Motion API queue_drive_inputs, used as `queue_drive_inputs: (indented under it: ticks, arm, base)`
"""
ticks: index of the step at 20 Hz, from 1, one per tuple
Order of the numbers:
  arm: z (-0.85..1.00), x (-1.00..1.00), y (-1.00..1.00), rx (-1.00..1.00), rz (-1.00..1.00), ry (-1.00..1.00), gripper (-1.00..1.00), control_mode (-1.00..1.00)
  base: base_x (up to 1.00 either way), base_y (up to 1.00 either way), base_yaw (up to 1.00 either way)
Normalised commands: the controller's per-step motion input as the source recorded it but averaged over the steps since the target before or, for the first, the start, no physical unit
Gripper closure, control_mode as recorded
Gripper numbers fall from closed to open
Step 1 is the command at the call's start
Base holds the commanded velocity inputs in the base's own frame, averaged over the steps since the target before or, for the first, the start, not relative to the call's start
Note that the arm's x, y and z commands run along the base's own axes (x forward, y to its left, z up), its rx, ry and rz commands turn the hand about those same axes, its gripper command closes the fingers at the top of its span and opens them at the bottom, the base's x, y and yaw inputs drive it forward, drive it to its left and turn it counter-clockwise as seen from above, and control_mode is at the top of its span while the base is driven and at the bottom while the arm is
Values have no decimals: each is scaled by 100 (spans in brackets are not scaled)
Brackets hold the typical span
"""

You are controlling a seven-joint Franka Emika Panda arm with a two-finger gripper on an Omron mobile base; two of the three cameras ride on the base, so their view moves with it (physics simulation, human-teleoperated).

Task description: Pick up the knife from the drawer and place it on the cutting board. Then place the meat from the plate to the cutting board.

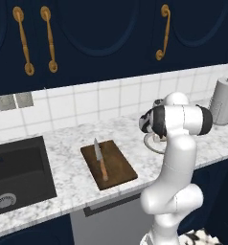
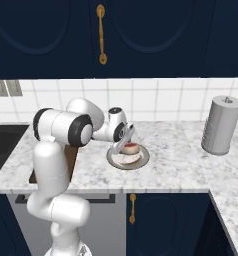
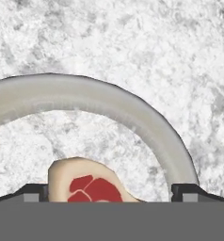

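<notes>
On the plate (image 2: 141, 159) right of the cutting board (image 1: 120, 165), the meat (image 2: 131, 148) looks soft and slippery; the spread pincer (image 2: 128, 137) should straddle its middle.

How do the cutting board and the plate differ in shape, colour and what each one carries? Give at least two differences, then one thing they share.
The cutting board is a dark brown rectangle; the plate is round and pale.
The cutting board is thin and flat, while the plate has a raised rim.
The cutting board carries the knife; the plate holds the meat.
Both rest on the marble counter.
</notes>
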Motion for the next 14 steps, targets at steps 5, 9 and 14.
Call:
queue_drive_inputs:
  ticks: [5, 9, 14]
  arm:
    - [-77, 2, 0, -7, 12, 7, 100, -100]
    - [-1, -45, -4, -1, 6, -9, 100, -100]
    - [38, -66, 0, -1, 3, -14, 100, -100]
  base:
    - [0, 0, 0]
    - [0, 0, 0]
    - [0, 0, 0]
